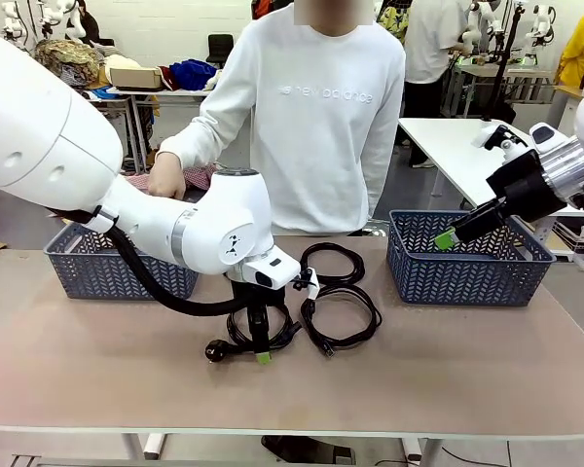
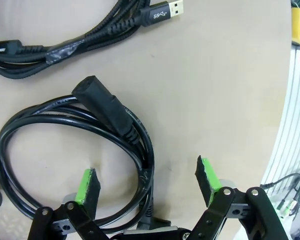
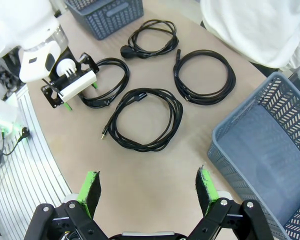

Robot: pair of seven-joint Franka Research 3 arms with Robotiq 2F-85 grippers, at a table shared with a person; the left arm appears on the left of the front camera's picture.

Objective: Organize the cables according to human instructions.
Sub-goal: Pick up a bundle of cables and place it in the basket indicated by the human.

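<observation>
Black coiled cables lie mid-table. One coil point(image 1: 282, 336) point(image 3: 110, 75) point(image 2: 20, 165) sits under my left gripper point(image 1: 261, 356) point(image 3: 79, 86) point(image 2: 147, 182), which points down, open, its green pads either side of the coil's edge strands without touching them. A braided USB cable point(image 2: 90, 35) point(image 3: 145, 119) point(image 1: 341, 316) lies beside it. Two more coils point(image 3: 205, 76) point(image 3: 152, 36) lie nearer the person, one of them point(image 1: 331, 263) also in the front view. My right gripper point(image 1: 446, 238) point(image 3: 148, 192) hangs open and empty above the table, on the near side of the right basket.
A grey basket point(image 1: 467, 277) point(image 3: 270, 165) stands at the table's right, another point(image 1: 78, 272) point(image 3: 107, 15) at the left. The person's hand point(image 1: 165, 177) is above the left basket. My left arm's thick hose point(image 1: 165, 297) droops near the cables.
</observation>
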